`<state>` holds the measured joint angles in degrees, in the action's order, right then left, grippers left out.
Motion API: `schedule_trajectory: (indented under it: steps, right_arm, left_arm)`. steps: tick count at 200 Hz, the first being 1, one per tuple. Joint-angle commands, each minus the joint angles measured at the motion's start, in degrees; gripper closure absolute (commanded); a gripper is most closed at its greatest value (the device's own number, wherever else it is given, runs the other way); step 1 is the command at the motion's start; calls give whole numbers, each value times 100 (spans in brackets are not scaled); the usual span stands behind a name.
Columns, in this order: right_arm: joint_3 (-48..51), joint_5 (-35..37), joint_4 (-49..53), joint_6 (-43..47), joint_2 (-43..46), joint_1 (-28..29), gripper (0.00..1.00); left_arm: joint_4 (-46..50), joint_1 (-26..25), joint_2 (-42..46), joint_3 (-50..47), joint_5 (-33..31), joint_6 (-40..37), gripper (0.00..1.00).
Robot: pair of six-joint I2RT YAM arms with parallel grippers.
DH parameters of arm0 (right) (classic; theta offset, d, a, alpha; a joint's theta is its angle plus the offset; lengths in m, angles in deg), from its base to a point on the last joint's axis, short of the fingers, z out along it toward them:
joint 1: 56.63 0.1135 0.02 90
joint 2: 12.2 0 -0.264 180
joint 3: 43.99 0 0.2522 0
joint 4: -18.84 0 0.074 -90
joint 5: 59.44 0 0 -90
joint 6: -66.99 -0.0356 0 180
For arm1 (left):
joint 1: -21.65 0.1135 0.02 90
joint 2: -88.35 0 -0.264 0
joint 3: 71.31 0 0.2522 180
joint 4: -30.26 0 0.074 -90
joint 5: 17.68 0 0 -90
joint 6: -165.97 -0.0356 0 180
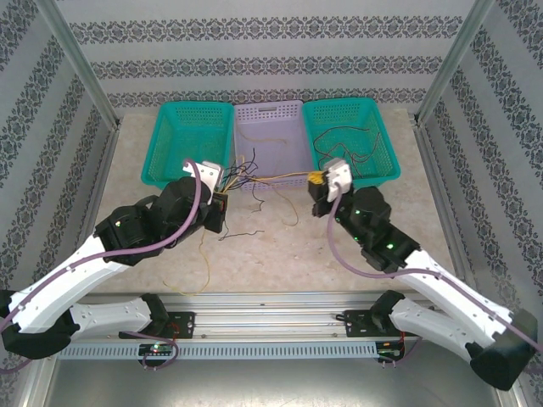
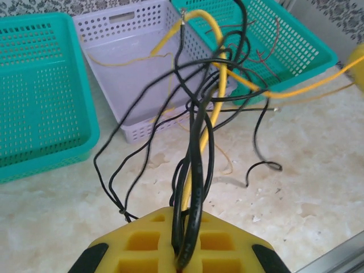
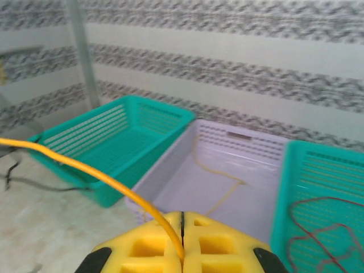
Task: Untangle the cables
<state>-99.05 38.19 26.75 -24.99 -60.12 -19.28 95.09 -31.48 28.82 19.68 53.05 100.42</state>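
Beige marbled table (image 1: 280,246), a lavender perforated plastic basket (image 1: 270,127) between two teal baskets (image 1: 191,140) at its far edge. Thin black and yellow cables (image 2: 199,142) hang tangled before the lavender basket. The left hand (image 2: 185,250) pinches their bunch. The right hand (image 3: 182,250) is clamped on one yellow strand (image 3: 85,168) — perhaps orange — stretched between the two.

Left arm (image 1: 51,292), right arm (image 1: 450,292): white links, black joints, purple hoses (image 1: 200,195), yellow gripper pads (image 2: 142,239).
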Motion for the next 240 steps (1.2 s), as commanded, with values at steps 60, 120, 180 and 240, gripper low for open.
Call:
schedule_trajectory:
  steps: [60, 120, 180, 240]
  right_arm:
    - [-1880, 39, 1949, -751, 567, -1166, 100]
    - [-4310, -1349, 2621, -972, -1112, -1162, 100]
    - [-7839, -2034, 3767, -755, -3743, -1188, 100]
    - [-11258, -2465, 4227, -1443, -6312, -1543, 100]
  left_arm:
    - [-217, 664, -188, -516, 106, -450, 100]
    - [-736, 1023, -200, -478, 714, -940, 100]
    - [-1467, 1023, 385, -1113, 1004, -1318, 100]
    - [-1723, 1032, 833, -1566, 1023, -1390, 100]
